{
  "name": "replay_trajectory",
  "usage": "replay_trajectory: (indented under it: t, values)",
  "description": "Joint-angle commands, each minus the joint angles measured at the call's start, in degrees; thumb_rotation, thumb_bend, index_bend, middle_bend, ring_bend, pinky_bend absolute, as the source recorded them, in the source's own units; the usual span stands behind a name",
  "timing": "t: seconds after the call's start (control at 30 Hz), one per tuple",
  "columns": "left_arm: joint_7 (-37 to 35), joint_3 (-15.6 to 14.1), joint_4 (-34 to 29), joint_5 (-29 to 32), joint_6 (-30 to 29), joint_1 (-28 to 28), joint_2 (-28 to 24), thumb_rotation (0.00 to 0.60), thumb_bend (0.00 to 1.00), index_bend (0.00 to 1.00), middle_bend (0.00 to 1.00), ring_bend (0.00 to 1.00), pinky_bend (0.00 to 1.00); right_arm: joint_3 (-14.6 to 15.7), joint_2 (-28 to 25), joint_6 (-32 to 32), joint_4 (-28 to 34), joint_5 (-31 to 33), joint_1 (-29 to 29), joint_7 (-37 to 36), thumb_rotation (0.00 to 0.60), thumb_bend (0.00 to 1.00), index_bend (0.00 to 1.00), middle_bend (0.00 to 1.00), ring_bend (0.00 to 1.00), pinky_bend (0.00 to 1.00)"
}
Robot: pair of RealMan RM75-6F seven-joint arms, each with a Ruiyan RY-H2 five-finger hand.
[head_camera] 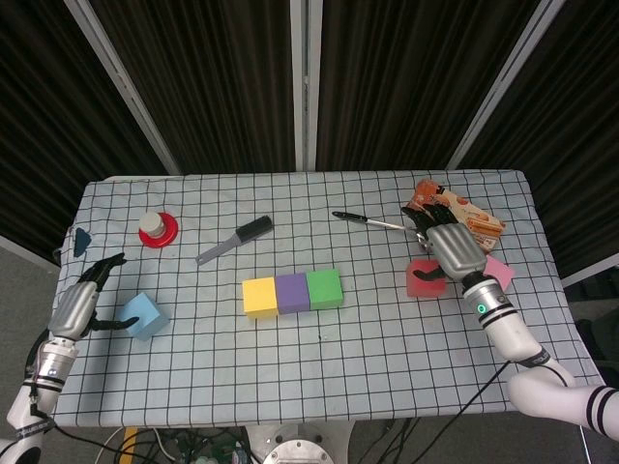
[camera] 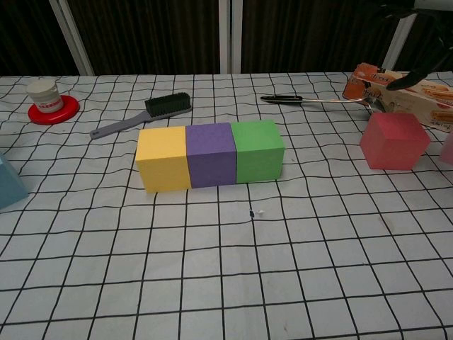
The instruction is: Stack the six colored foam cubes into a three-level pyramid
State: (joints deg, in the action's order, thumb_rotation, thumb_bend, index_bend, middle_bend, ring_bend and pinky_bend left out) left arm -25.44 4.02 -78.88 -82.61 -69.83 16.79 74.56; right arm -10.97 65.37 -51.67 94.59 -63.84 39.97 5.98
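Silver-backed, the right hand [head_camera: 452, 250] hovers open-fingered right above the red cube [head_camera: 424, 278], which sits well right of the yellow-purple-green row [head_camera: 292, 292], while the left hand [head_camera: 81, 304], also spread, waits beside the blue cube [head_camera: 142, 315].

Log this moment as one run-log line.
base row: yellow cube, purple cube, green cube touching | right hand open above red cube | left hand open beside blue cube
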Motion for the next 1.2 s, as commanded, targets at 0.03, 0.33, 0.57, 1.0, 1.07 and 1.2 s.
replay_trajectory:
  t: [0.03,0.33,0.57,1.0,1.07,1.2]
  values:
    - [0.4,0.0,-0.3,0.0,0.4,0.4,0.2,0.6,0.02,0.06,0.12,0.06,0.12,1.8,-1.9,0.5,1.1,0.4,-1.6,-0.3,0.6,0.06,0.0,0.17,0.0,0.0]
    - [1.5,-0.2,-1.3,0.1,0.7,0.6,0.4,0.6,0.02,0.06,0.12,0.06,0.12,4.4,-1.6,2.4,-0.2,2.9,-2.9,1.5,0.6,0.06,0.0,0.17,0.0,0.0]
    - [1.3,-0.3,-1.3,0.3,0.8,0.7,0.3,0.6,0.02,0.06,0.12,0.06,0.12,5.1,2.2,4.5,-4.5,6.3,-1.7,4.7,0.6,0.07,0.0,0.16,0.0,0.0]
    - [0.7,-0.5,-0.8,0.4,1.0,0.7,0.3,0.6,0.02,0.06,0.12,0.06,0.12,4.9,7.9,2.5,-9.1,7.4,-0.5,8.9,0.6,0.14,0.0,0.33,0.0,0.0]
    - [0.4,-0.5,-0.7,0.4,0.9,0.6,0.3,0.6,0.02,0.06,0.12,0.06,0.12,4.6,8.1,1.3,-9.0,6.9,-0.7,9.2,0.6,0.16,0.0,0.39,0.0,0.0]
    - [0.1,-0.6,-0.6,0.2,0.9,0.7,0.2,0.6,0.02,0.06,0.12,0.06,0.12,4.0,7.4,-0.3,-7.7,5.5,-1.1,9.1,0.6,0.2,0.0,0.48,0.05,0.0]
